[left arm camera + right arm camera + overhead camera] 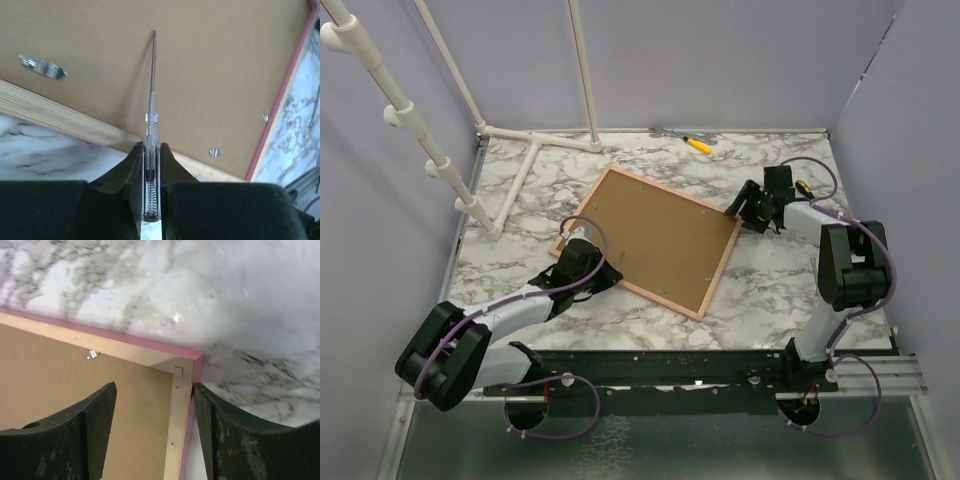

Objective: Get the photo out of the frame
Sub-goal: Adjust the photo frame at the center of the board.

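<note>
The frame [650, 240] lies back-up, seemingly so the left claw [151, 148], pinching a screwdriver [152, 90], can reach its clips [42, 67], while the right claw [154, 386], spread, straddles the right corner, probably to steady it.

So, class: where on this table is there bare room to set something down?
Bare marble tabletop lies near-right of the pink-bordered, brown-backed frame, and behind it, short of the yellow-handled tool. Crowded: the white pipe stand, far left.

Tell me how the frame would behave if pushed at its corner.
Probably stiff: the frame shows wooden rails and a fibreboard back, so it should move as one piece. Lying flat on the smooth marble table, it would likely slide or pivot rather than tip.
</note>
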{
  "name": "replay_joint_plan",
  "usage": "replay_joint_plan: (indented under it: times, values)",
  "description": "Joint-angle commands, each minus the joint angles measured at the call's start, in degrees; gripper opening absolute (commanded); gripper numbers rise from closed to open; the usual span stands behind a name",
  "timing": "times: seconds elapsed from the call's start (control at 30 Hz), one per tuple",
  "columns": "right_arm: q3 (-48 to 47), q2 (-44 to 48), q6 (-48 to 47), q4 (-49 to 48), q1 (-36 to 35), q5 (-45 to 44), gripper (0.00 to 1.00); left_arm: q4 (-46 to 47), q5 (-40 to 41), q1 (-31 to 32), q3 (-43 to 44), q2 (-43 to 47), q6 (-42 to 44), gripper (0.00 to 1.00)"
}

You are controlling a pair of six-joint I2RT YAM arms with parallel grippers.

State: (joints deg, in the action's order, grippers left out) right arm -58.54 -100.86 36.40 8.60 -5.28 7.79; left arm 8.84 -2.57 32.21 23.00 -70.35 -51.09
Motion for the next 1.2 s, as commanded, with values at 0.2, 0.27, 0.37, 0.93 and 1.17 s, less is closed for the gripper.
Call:
replay_joint_plan:
  times: [0.2,0.27,0.37,0.93,1.17]
  values:
    - [-12.6,-6.4,-2.9,0.2,0.1,7.4,0.74,-1.8,-8.0,5.3,4.6,-0.3,0.8,0.00]
    - [-10.8,-4.0,-3.2,0.8,0.1,5.5,0.79,-2.1,-9.2,6.0,5.7,0.0,1.5,0.00]
    - [-6.8,0.6,-3.9,1.3,0.1,4.4,0.82,-3.9,-9.8,6.2,7.8,0.9,3.5,0.00]
    - [8.7,10.9,-1.0,7.1,-11.6,-8.0,0.62,-8.8,-14.4,6.3,16.6,-0.5,14.1,0.00]
    - [7.9,8.8,-0.7,10.3,-14.5,-12.8,0.49,-10.5,-14.2,6.2,17.3,-0.9,15.8,0.00]
